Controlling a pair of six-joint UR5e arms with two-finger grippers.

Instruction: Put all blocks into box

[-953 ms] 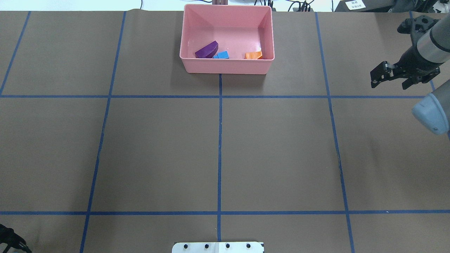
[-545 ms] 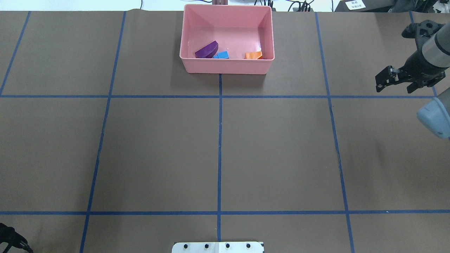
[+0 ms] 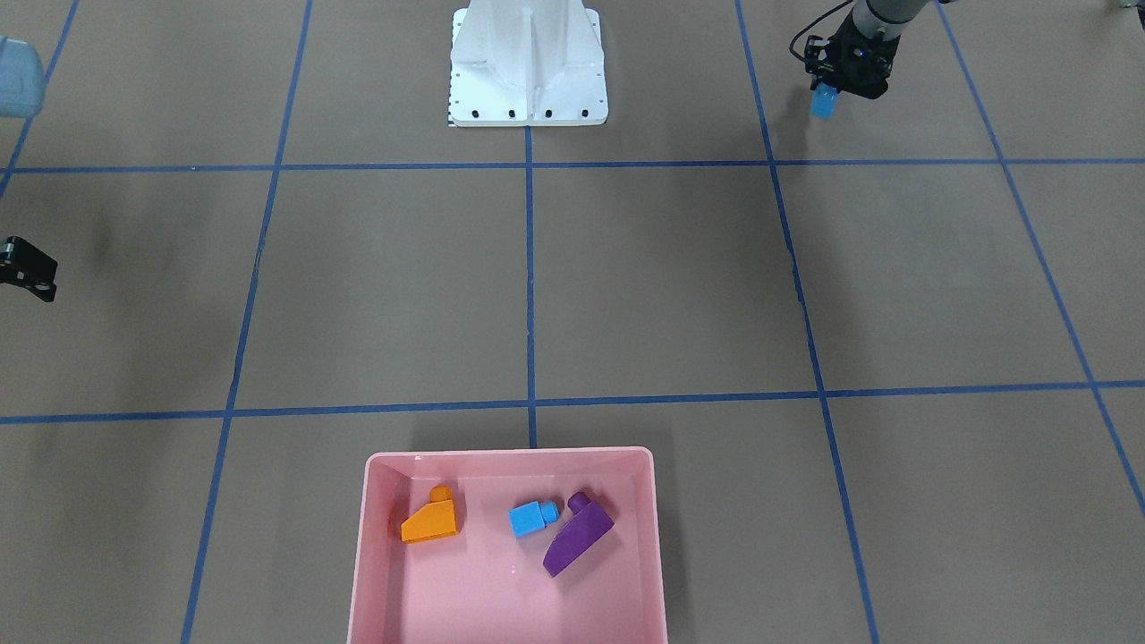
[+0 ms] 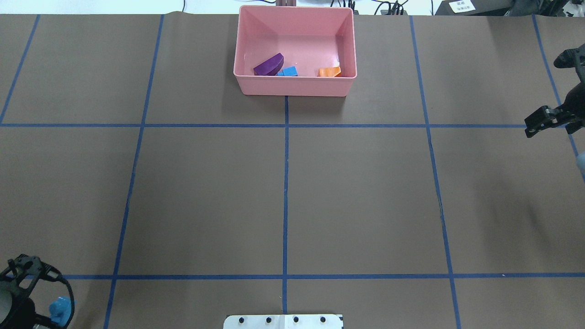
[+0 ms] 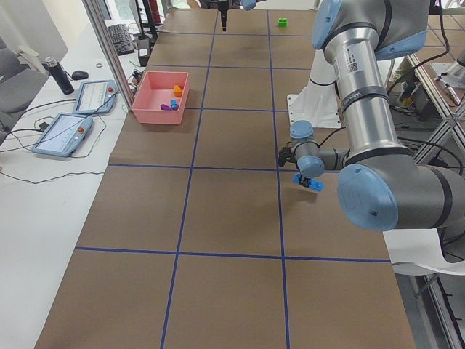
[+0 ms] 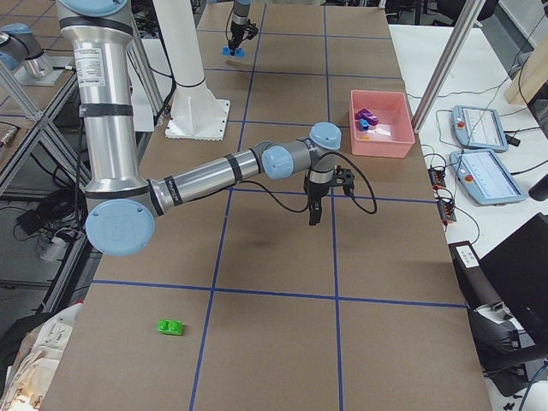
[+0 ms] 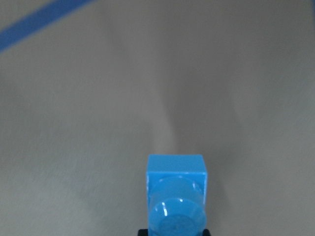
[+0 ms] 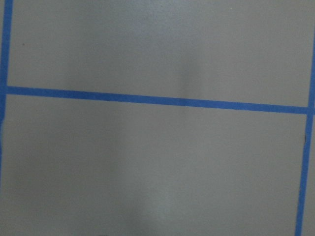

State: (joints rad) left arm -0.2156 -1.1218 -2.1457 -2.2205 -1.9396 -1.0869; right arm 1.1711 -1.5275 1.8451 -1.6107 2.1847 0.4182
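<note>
Box (image 3: pixel 501 599) holds three blocks (image 3: pixel 578 535); green brick (image 6: pixel 170 327) lies outside.

No legible wording in any view. On a white card (image 4: pixel 461 5) beyond the desk's (image 4: pixel 365 192) far edge, dark characters too small to read. On the left arm's silver tube, a printed label (image 5: pixel 355 62), blurred beyond reading. On the right arm's tube, a similar label (image 6: pixel 86 58), equally unreadable.
</note>
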